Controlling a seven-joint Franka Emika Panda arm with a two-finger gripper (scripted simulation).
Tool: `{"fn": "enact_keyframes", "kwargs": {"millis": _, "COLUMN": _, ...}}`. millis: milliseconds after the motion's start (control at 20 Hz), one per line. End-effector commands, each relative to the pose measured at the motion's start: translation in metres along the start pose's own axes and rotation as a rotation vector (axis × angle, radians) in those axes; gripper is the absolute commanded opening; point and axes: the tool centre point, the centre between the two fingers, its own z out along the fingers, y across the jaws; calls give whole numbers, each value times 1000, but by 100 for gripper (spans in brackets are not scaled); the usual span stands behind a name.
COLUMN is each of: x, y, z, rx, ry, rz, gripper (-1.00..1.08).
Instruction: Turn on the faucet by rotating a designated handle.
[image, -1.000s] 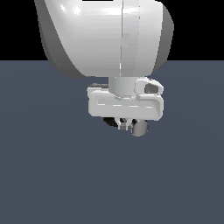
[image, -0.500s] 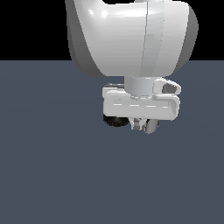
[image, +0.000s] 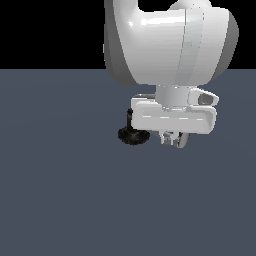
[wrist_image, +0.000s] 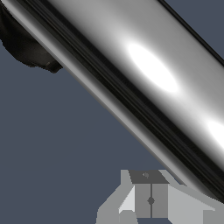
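Note:
The faucet's black round ridged base (image: 133, 135) stands on the grey floor, just to the exterior view's left of my hand. In the exterior view the handle is mostly hidden behind the hand. The wrist view is filled by the handle (wrist_image: 144, 74), a shiny grey metallic bar running diagonally, with the black elbow (wrist_image: 26, 43) at one end. My gripper (image: 173, 140) hangs low beside the base. Its fingers (wrist_image: 151, 200) show pressed together, right beside the bar, and nothing is held between them.
My large white arm (image: 170, 45) fills the upper middle of the exterior view and hides what lies behind it. A flat dark grey floor (image: 60, 190) spreads all around the faucet.
My arm and hand have moved towards the exterior view's right. More of the black base now shows at the hand's left side.

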Motion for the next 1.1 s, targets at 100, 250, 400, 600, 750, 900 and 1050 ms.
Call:
{"fn": "enact_keyframes", "kwargs": {"millis": 100, "x": 19, "y": 10, "z": 1, "rx": 0, "ry": 8, "rz": -7, "gripper": -100}}
{"fn": "enact_keyframes", "kwargs": {"millis": 250, "x": 28, "y": 19, "z": 1, "rx": -1, "ry": 8, "rz": -5, "gripper": -100}}
{"fn": "enact_keyframes", "kwargs": {"millis": 400, "x": 36, "y": 28, "z": 1, "rx": -1, "ry": 7, "rz": -4, "gripper": -100}}
{"fn": "enact_keyframes", "kwargs": {"millis": 600, "x": 47, "y": 39, "z": 1, "rx": -1, "ry": 7, "rz": -1, "gripper": -100}}
{"fn": "enact_keyframes", "kwargs": {"millis": 750, "x": 55, "y": 47, "z": 2, "rx": -1, "ry": 6, "rz": 0, "gripper": -100}}
{"fn": "enact_keyframes", "kwargs": {"millis": 900, "x": 64, "y": 56, "z": 2, "rx": -1, "ry": 6, "rz": 2, "gripper": -100}}
{"fn": "enact_keyframes", "kwargs": {"millis": 1050, "x": 71, "y": 64, "z": 2, "rx": -1, "ry": 6, "rz": 3, "gripper": -100}}
